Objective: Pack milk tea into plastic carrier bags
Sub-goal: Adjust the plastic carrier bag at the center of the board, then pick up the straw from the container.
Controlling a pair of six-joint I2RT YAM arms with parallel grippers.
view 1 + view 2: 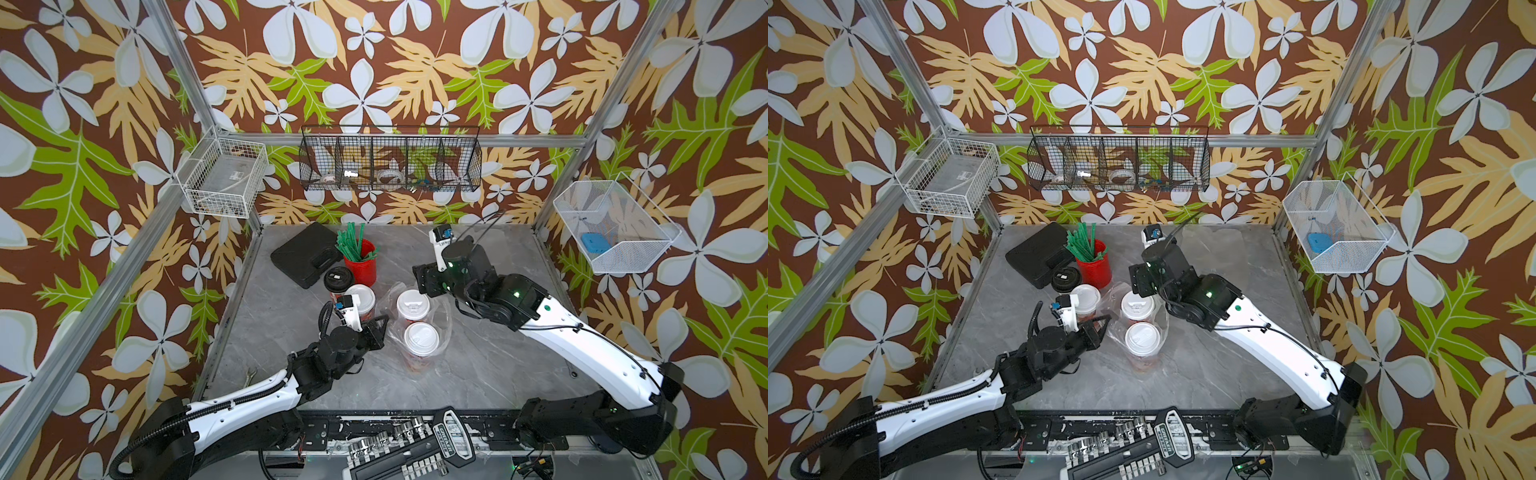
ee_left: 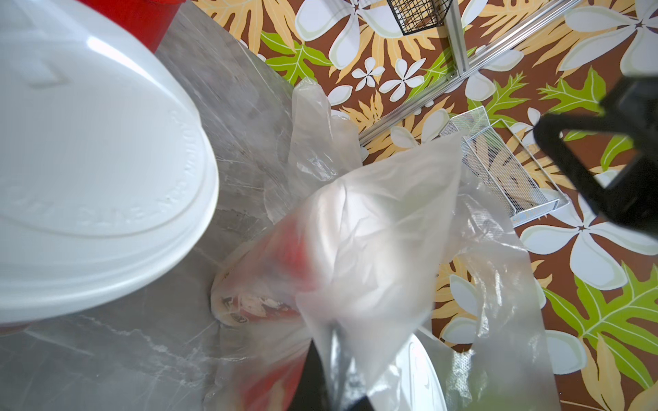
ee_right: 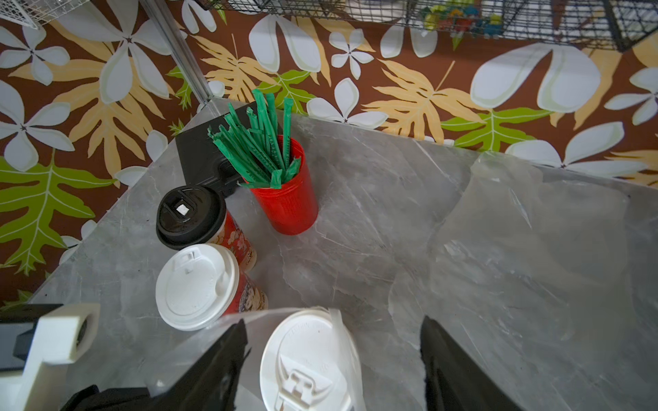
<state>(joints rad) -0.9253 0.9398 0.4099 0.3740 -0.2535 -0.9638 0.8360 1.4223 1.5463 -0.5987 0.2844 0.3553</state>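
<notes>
Cups (image 1: 412, 305) (two, white-lidded) stand inside the carrier bag (image 2: 374, 231); left tool (image 1: 379, 328) pinches its film, right tool (image 3: 334, 331) hangs spread above one

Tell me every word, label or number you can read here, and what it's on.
No text reads clearly enough to quote.
White lid of a milk tea cup: raised lettering round the rim, too faint.
Green straw wrappers: print too small.
Socket set case: badge label, blurred.
</notes>
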